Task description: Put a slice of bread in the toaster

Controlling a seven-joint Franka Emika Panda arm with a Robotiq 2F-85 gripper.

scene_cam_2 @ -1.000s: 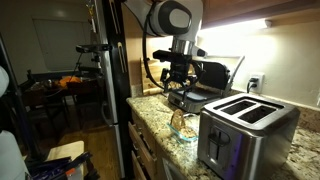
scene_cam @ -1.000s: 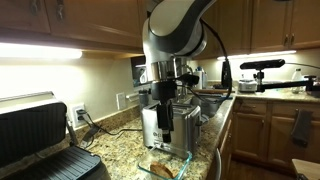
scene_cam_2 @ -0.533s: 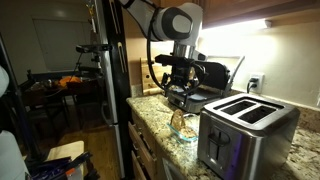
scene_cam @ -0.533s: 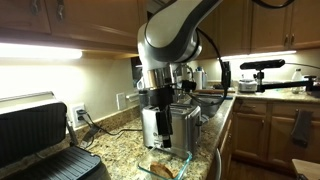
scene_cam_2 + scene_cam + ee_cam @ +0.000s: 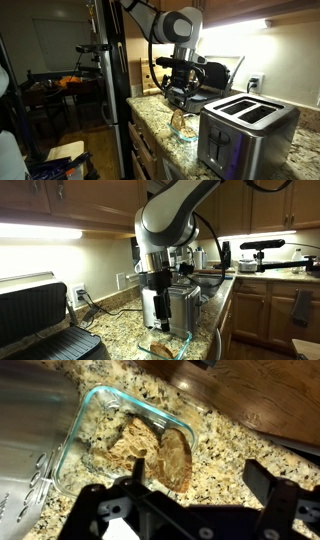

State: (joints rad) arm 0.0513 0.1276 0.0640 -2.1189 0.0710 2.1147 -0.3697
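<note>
Reaching lower than a second ago, the arm point(image 5: 170, 220) is holding the gripper point(image 5: 180, 95) over the slice of bread point(image 5: 150, 450). It is propped against the side of the glass dish point(image 5: 92, 398), long axis diagonal, just ahead of the jaws. Jaws are standing apart, gripping nothing. Toaster point(image 5: 25, 455) is standing just beside the dish on the worktop point(image 5: 235, 450).
</note>
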